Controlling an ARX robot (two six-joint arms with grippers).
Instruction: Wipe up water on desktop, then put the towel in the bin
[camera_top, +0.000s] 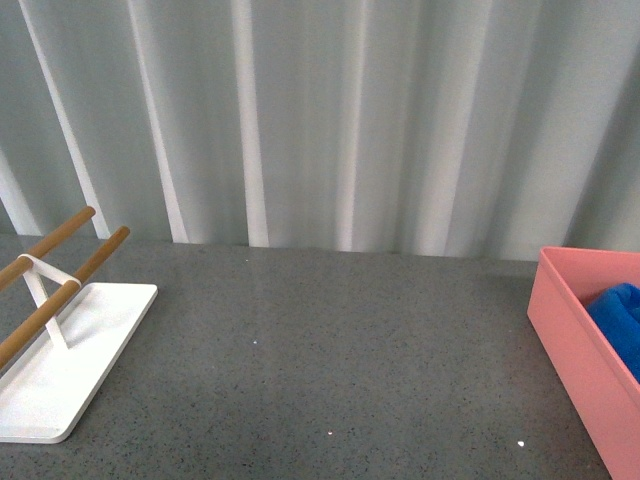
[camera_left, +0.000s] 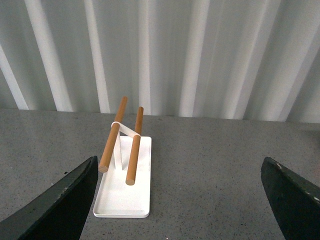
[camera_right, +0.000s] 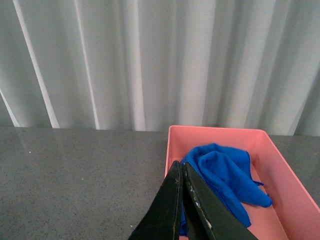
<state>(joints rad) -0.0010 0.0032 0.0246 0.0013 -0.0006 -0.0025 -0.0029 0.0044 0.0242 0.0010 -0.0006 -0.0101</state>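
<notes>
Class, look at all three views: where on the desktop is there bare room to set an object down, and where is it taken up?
The desktop is bare across the wide middle, between the white tray with wooden rails on the left and the bin on the right, back to the curtain. The bin holds the towel, so it is crowded.

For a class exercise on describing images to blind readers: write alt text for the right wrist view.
A crumpled blue towel lies inside a pink bin on a speckled grey desktop. The right arm's dark tool, its two fingers pressed together, points toward the bin in the foreground. Pale pleated curtains hang behind.
</notes>
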